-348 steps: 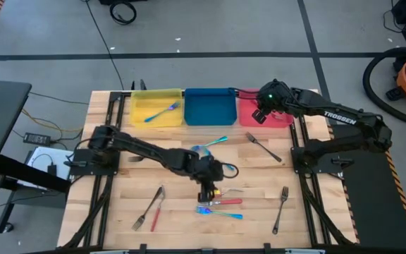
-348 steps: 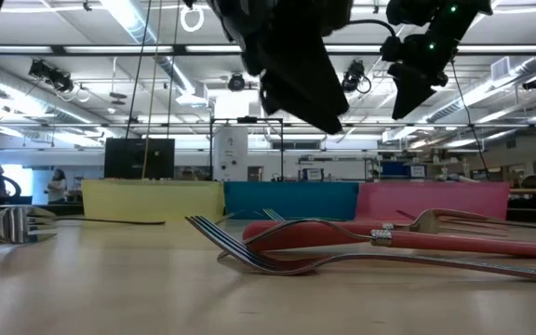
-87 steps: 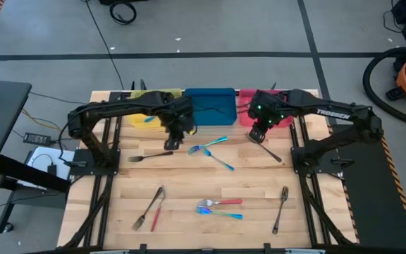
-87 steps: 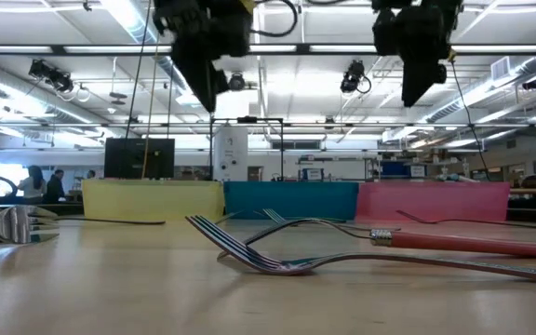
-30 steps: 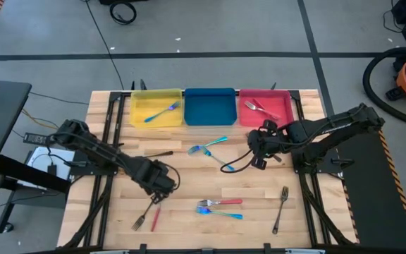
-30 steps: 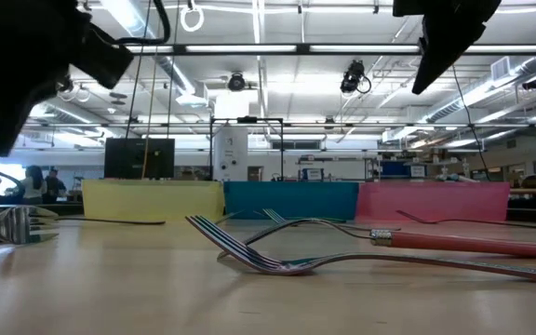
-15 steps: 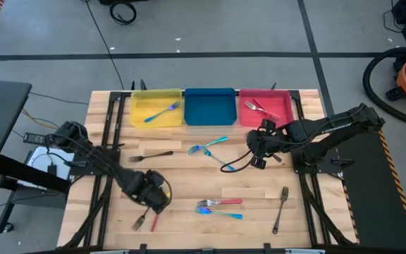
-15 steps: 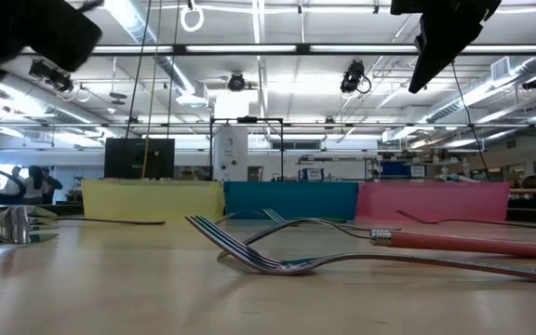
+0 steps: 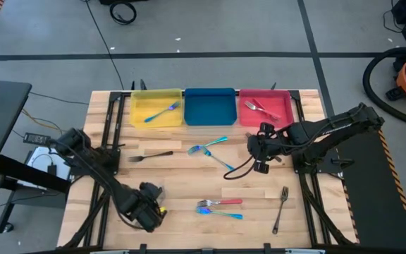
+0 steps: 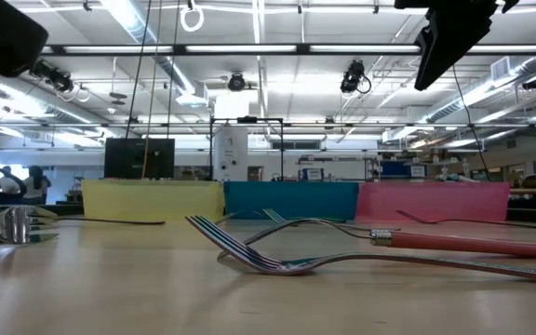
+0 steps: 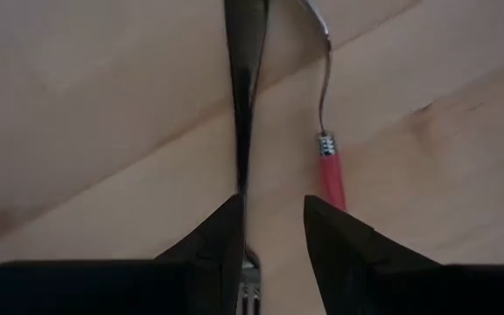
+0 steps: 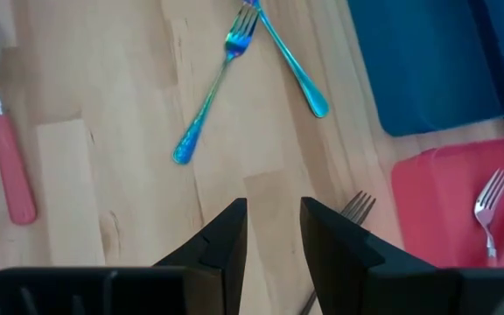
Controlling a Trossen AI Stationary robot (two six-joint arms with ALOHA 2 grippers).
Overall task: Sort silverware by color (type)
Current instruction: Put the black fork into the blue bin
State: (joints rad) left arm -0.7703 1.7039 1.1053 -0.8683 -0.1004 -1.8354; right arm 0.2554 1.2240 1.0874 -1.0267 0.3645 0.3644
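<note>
My left gripper (image 9: 146, 213) (image 11: 269, 232) is low over the table's near-left part, open, fingers pointing down. A dark grey fork (image 11: 243, 96) runs between them, close along one finger; a red-handled piece (image 11: 332, 179) lies just outside the other. My right gripper (image 9: 259, 161) (image 12: 272, 229) hovers open near the red tray, with a grey fork's tines (image 12: 355, 206) beside one finger. Two teal pieces (image 9: 213, 152) lie crossed mid-table. A red-handled fork and a blue piece (image 9: 220, 207) lie near the front. My left gripper comes at the dark grey fork from above, its fingers standing across the fork's neck (image 11: 240, 175). The fork lies flat on the table. One finger (image 11: 226, 227) is right against it, but I cannot tell whether it touches.
Yellow tray (image 9: 138, 113) holds a blue fork (image 9: 162, 111), the blue tray (image 9: 210, 106) stands beside it, and the red tray (image 9: 282, 116) holds a fork (image 9: 259, 108). A dark fork (image 9: 150, 156) and a grey fork (image 9: 280, 206) lie loose. A cable loops by the right gripper.
My left gripper has moved left and slightly toward the table's near edge, coming down over the grey fork and red-handled piece, which now lie hidden under it in the high view.
</note>
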